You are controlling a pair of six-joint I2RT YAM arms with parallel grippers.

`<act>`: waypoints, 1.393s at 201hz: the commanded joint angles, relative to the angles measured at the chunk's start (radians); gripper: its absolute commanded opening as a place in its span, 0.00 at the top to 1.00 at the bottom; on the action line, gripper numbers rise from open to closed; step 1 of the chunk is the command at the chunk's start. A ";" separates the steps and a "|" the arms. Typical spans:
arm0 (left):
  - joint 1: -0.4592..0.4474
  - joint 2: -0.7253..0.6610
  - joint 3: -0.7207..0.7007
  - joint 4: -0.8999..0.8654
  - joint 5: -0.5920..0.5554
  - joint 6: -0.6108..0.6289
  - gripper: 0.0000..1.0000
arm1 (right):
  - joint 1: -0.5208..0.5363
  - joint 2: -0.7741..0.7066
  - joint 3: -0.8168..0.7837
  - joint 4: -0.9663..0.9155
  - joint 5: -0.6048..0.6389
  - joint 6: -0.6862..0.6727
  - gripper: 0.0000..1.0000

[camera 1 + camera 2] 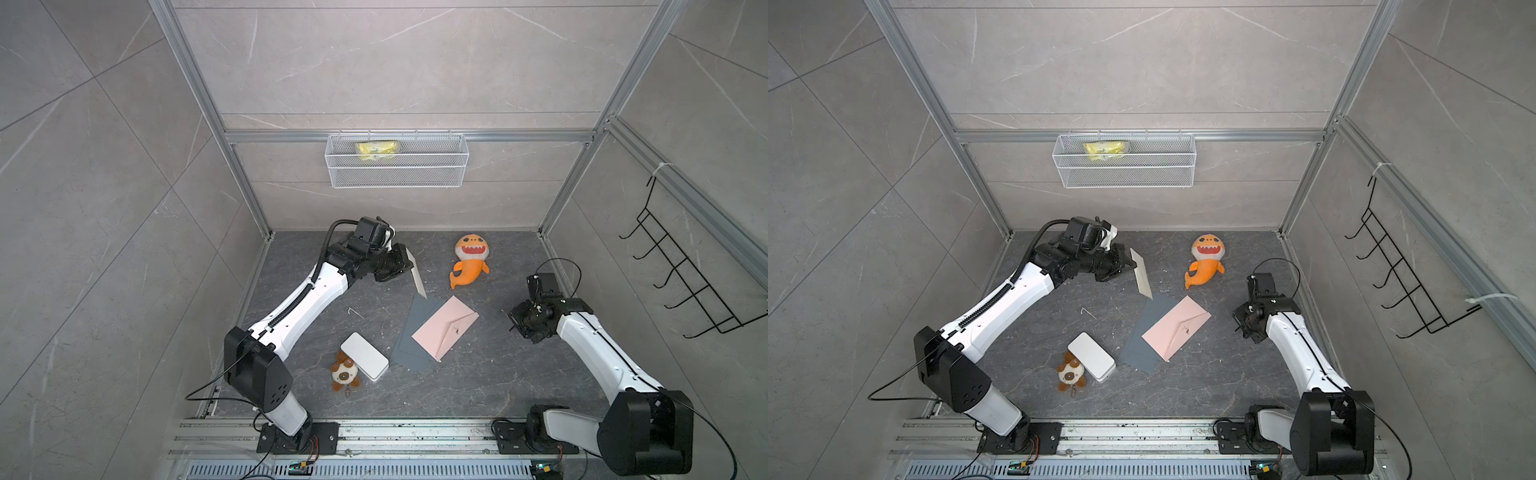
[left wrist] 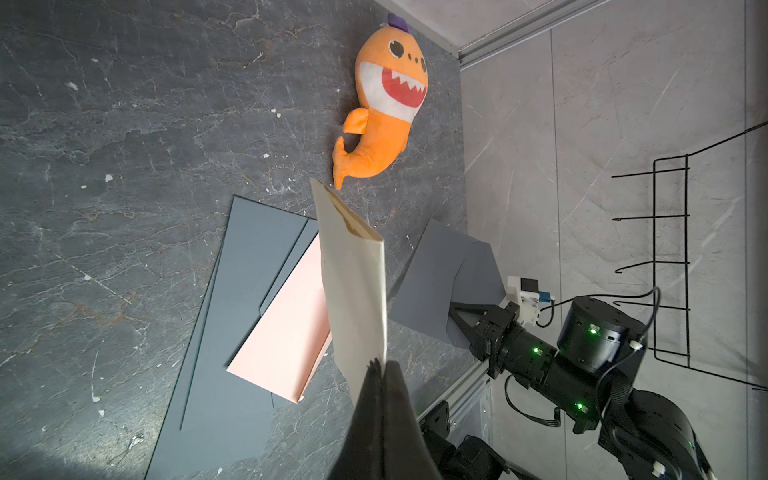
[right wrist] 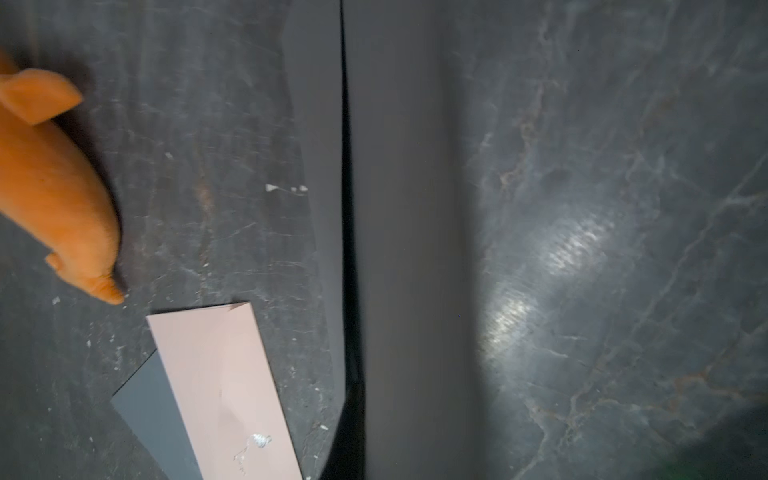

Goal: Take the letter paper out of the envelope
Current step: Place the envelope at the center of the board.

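The left gripper (image 2: 380,368) clamps the letter paper (image 2: 353,291) clear above the table (image 1: 478,374) while the right gripper (image 2: 455,311) pinches the grey envelope (image 2: 436,274); extraction looks done, next a gentle set-down

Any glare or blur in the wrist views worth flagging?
Right wrist view: glare patches on the table, and a blurred dark band down the middle, too close to focus. Left wrist view: paper sharp, jaws at the frame edge soft.
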 commanded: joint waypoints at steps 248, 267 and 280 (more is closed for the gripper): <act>0.126 0.051 0.114 0.011 0.282 0.001 1.00 | 0.194 -0.050 0.416 -0.294 -0.034 -0.014 0.26; 0.162 0.078 0.140 0.038 0.379 -0.069 1.00 | 0.256 0.029 0.479 -0.065 -0.305 -0.145 0.24; 0.181 0.096 0.167 0.040 0.416 -0.115 1.00 | 0.294 0.092 0.519 0.033 -0.484 -0.158 0.20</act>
